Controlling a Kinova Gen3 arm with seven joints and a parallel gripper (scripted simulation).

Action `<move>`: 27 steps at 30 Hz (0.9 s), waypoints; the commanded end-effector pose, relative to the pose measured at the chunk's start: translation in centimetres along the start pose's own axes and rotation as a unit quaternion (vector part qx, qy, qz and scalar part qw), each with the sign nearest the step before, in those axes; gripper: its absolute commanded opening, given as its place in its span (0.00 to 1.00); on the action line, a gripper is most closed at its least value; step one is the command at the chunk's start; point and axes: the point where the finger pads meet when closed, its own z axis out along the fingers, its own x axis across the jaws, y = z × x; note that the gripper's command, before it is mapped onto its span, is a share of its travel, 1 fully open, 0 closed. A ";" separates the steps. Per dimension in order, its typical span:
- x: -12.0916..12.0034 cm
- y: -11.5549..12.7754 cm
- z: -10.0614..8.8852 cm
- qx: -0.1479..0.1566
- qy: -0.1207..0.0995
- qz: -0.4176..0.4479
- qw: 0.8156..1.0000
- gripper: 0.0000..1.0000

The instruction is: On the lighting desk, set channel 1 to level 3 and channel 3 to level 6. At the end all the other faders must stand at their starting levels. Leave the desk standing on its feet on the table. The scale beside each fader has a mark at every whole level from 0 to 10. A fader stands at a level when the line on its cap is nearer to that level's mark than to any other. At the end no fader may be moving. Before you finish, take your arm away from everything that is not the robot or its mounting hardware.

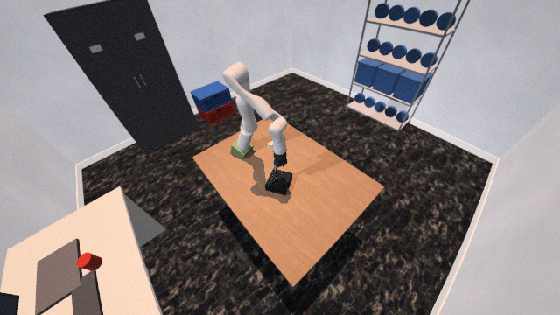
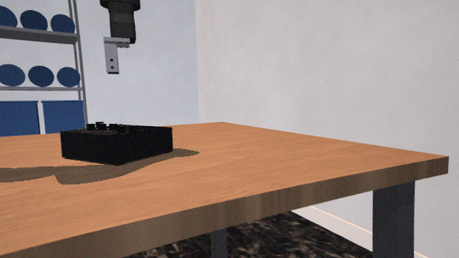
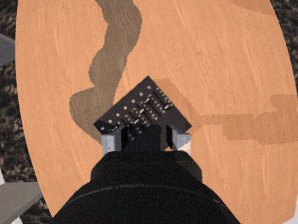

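The black lighting desk [image 1: 278, 182] stands flat on the wooden table, near its middle. It also shows in the side view [image 2: 116, 142], with several small fader caps along its top, and in the wrist view [image 3: 143, 113], turned at an angle. The fader levels are too small to read. My gripper [image 2: 112, 68] hangs open and empty well above the desk, fingers pointing down. In the overhead view the gripper [image 1: 276, 168] is just above the desk's far edge. In the wrist view its fingertips frame the desk's near side.
The arm's green base [image 1: 241, 150] sits by the middle of the table's far left edge. A shelf rack with blue boxes and discs [image 1: 400, 61] stands at the back right, off the table. The table edge [image 2: 323, 186] runs close on the near side.
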 end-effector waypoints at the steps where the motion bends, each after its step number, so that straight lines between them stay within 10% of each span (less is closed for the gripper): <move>1: 0.1 -0.1 0.2 0.000 -0.002 0.027 1.000 1.00; 27: 2.5 -0.9 2.3 -0.001 -0.003 0.326 0.945 1.00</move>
